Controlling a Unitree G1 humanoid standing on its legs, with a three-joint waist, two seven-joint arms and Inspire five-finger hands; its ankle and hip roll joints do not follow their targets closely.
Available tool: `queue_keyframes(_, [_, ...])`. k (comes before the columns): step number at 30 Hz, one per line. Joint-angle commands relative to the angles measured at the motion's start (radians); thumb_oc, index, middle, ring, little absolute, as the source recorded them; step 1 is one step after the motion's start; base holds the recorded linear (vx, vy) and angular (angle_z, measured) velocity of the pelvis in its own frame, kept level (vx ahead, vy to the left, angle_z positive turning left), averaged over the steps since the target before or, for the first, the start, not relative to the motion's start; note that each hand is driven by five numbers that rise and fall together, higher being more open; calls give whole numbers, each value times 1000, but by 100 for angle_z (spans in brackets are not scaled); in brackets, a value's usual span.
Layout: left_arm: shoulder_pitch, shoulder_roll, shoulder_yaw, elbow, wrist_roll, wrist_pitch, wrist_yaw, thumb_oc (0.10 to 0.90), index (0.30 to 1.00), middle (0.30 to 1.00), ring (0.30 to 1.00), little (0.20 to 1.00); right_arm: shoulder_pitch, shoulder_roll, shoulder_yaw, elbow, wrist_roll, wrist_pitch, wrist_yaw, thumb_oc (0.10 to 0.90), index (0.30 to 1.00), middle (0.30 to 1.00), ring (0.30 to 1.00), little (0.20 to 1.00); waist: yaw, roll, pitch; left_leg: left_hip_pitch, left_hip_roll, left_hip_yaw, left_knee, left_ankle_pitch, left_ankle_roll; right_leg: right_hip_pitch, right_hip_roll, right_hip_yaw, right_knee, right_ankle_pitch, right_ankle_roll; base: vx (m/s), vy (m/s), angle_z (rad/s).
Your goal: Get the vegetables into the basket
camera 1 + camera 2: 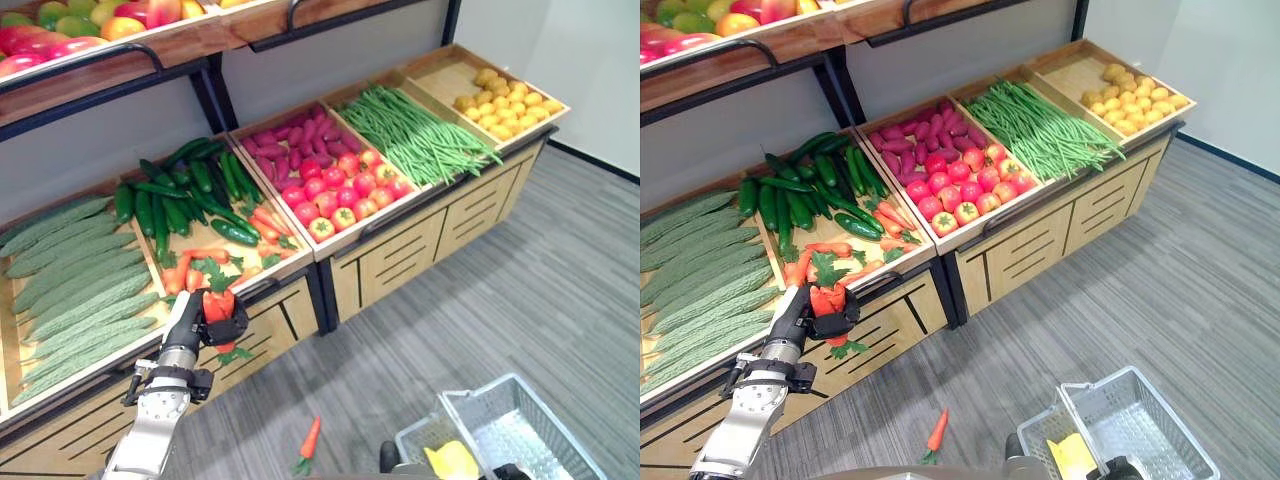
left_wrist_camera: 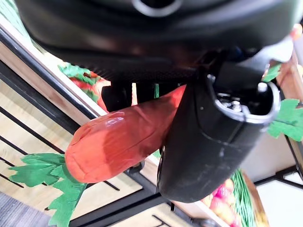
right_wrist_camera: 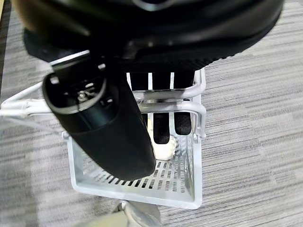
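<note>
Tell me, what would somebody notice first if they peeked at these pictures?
Probably the left hand, its fingers curled round a carrot in front of the wooden vegetable stand. Next, a lone carrot on the floor, between the stand and the basket. Then the basket itself, its handle held by the right hand, with something yellow inside.

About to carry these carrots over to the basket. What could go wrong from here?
1. The left hand grips several carrots at once; one could slip out, and a dropped carrot already lies on the floor.
2. The basket sits far across from the left hand, so the carry is long.
3. The right hand holds the basket's handle and partly covers its opening.
</note>
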Motion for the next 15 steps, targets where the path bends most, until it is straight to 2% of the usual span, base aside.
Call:
queue_keyframes(1, [-126, 73, 30, -119, -7, -96, 34, 400, 300, 300, 300, 300, -26, 13, 24, 14, -28, -15, -1, 400, 300, 300, 300, 300, -48, -42, -9, -61, -108, 26, 105, -174, 101, 12, 2, 103, 65, -128, 74, -117, 178, -48])
queue_keyframes(2, [-152, 78, 18, -108, 1, -95, 42, 400, 300, 300, 300, 300, -30, 8, 34, 2, -44, -15, 0, 400, 300, 300, 300, 300, -68, -30, 8, -76, -112, 67, 103, -176, 109, -32, 6, 151, 79, -102, 99, -134, 214, -58])
queue_keyframes(3, [-164, 80, 13, -104, 1, -96, 44, 400, 300, 300, 300, 300, -33, 8, 36, 3, -49, -17, 0, 400, 300, 300, 300, 300, -75, -25, 13, -81, -112, 90, 98, -177, 112, -50, 7, 167, 83, -92, 112, -105, 199, -93])
queue_keyframes(4, [-178, 90, 7, -105, 1, -97, 49, 400, 300, 300, 300, 300, -40, 11, 41, -5, -56, -16, -1, 400, 300, 300, 300, 300, -93, -17, 26, -79, -110, 121, 80, -178, 114, -83, 8, 181, 95, -68, 143, -39, 110, -99])
queue_keyframes(5, [-180, 90, 7, -103, 1, -98, 50, 400, 300, 300, 300, 300, -41, 12, 42, -5, -57, -15, -1, 400, 300, 300, 300, 300, -89, -17, 26, -79, -110, 125, 78, -177, 114, -86, 9, 186, 97, -66, 144, -63, 62, -111])
queue_keyframes(6, [-186, 96, 6, -102, -1, -98, 54, 400, 300, 300, 300, 300, -44, 14, 46, -7, -58, -14, -1, 400, 300, 300, 300, 300, -87, -17, 36, -81, -104, 143, 73, -174, 114, -107, 5, 162, 110, -61, 146, -78, -22, -99])
queue_keyframes(8, [-207, 113, 11, -104, -2, -98, 67, 400, 300, 300, 300, 300, -53, 17, 49, -9, -60, -13, -12, 400, 300, 300, 300, 300, -55, -15, 54, -84, -80, 196, 60, -164, 107, -130, -53, -49, 159, -104, 116, -102, -46, -113])
queue_keyframes(9, [-206, 118, 17, -109, -3, -97, 72, 400, 300, 300, 300, 300, -53, 17, 55, -6, -70, -12, -12, 400, 300, 300, 300, 300, -45, -15, 55, -79, -72, 222, 56, -162, 105, -124, -84, -133, 168, -118, 103, -56, -38, -112])
queue_keyframes(10, [-206, 119, 17, -109, -4, -96, 72, 400, 300, 300, 300, 300, -53, 17, 55, -5, -70, -12, -12, 400, 300, 300, 300, 300, -48, -16, 57, -78, -72, 219, 55, -161, 104, -122, -85, -136, 170, -121, 102, -33, -60, -91])
queue_keyframes(12, [-183, 127, 49, -126, 1, -93, 80, 400, 300, 300, 300, 300, -58, 27, 68, 6, -107, -3, -7, 400, 300, 300, 300, 300, -18, -23, 50, -65, -52, 283, 53, -159, 100, -83, -162, -303, 179, -129, 89, -12, -89, -65])
queue_keyframes(13, [-163, 130, 69, -138, 6, -91, 81, 400, 300, 300, 300, 300, -62, 33, 70, 8, -112, -2, -7, 400, 300, 300, 300, 300, -5, -28, 48, -62, -46, 298, 57, -162, 97, -61, -183, -363, 183, -127, 88, 14, -107, -68])
queue_keyframes(14, [-143, 128, 93, -144, 11, -90, 91, 400, 300, 300, 300, 300, -74, 36, 80, 13, -131, -1, -4, 400, 300, 300, 300, 300, 19, -36, 43, -61, -38, 331, 64, -163, 94, -33, -205, -458, 190, -130, 90, 43, -142, -107])
queue_keyframes(15, [-127, 127, 103, -146, 19, -85, 92, 400, 300, 300, 300, 300, -79, 38, 89, 18, -140, -2, -5, 400, 300, 300, 300, 300, 28, -48, 34, -58, -39, 338, 65, -162, 89, -8, -201, -481, 169, -121, 94, 39, -207, -123])
